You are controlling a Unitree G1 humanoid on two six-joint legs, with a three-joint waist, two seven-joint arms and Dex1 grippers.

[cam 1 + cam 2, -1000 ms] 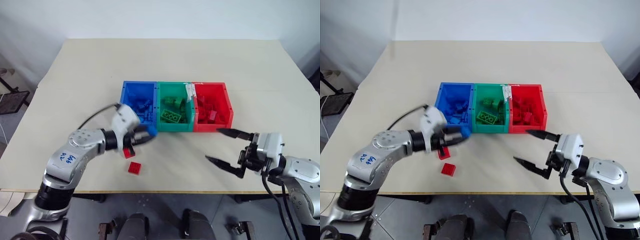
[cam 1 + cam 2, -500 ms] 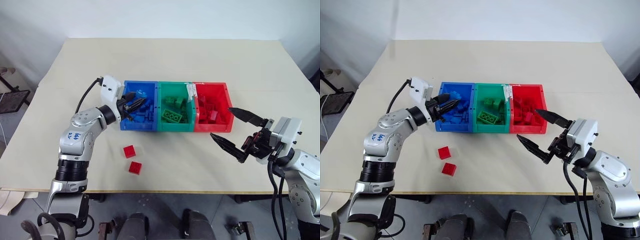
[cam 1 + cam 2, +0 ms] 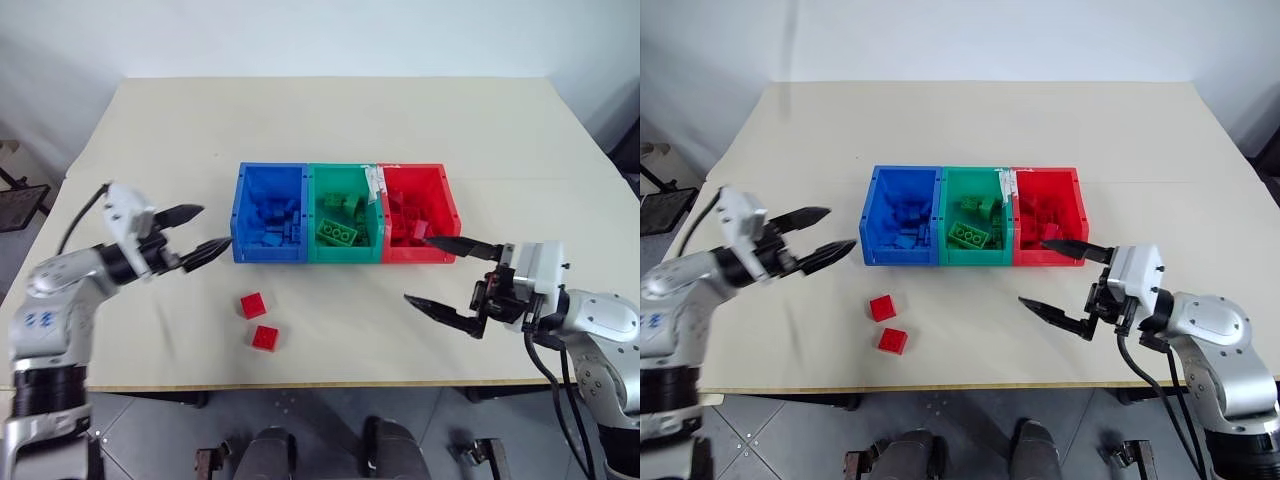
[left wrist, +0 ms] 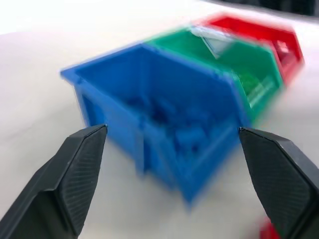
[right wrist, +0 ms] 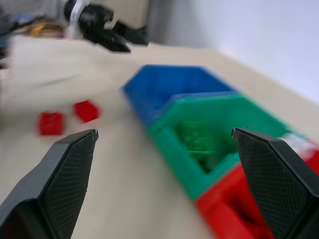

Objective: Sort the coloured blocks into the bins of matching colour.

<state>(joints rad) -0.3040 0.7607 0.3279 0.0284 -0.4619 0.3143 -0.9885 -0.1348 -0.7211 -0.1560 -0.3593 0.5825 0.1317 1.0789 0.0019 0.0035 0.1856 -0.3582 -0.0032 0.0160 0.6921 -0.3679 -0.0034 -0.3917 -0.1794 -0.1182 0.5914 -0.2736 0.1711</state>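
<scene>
Three joined bins stand in a row mid-table: blue bin, green bin, red bin. Each holds blocks of its own colour. Two red blocks lie on the table in front of the blue bin. My left gripper hovers just left of the blue bin, pointing at it, open and empty. My right gripper hangs in front of the red bin, wide open and empty, pointing left. The right wrist view shows both red blocks beyond its fingers.
The tan table has broad bare room behind the bins and on both sides. Its front edge runs just below the red blocks. A white label sits on the wall between the green and red bins.
My left gripper, shut on a blue block a second ago, went over the blue bin, then drew back to the left and opened wide. The right gripper has hardly moved.
</scene>
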